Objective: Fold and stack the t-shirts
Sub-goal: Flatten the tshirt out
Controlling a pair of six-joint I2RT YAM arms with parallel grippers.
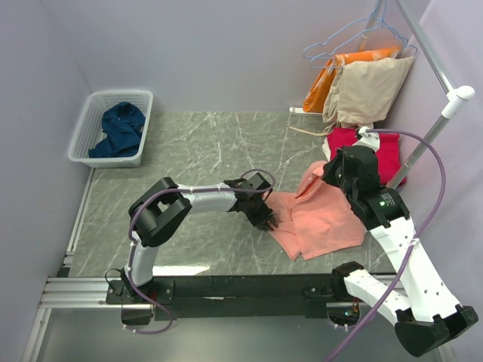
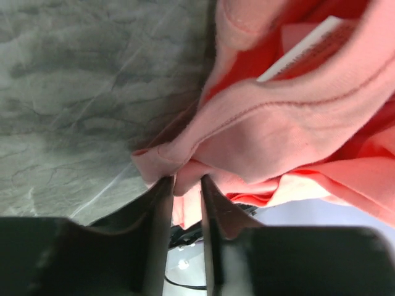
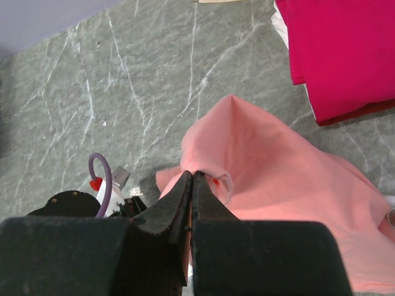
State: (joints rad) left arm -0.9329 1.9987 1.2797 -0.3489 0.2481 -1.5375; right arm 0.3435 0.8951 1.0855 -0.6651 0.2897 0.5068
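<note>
Left pincer (image 2: pixel 183 182), nearly closed, pinched a bunched edge of the salmon-pink t-shirt (image 1: pixel 324 219). Right pincer (image 3: pixel 191 176), fully closed, gripped its far edge, raised in a peak. The shirt lay crumpled on the counter (image 1: pixel 204 151) between the arms, neck label (image 2: pixel 308 46) showing. A clean fold would need both grips drawn apart evenly to flatten it. The crimson-red t-shirt (image 1: pixel 389 154) lay just beyond, a likely snag. The navy-blue t-shirt (image 1: pixel 121 128) sat in a basket (image 1: pixel 106 160), well apart.
</note>
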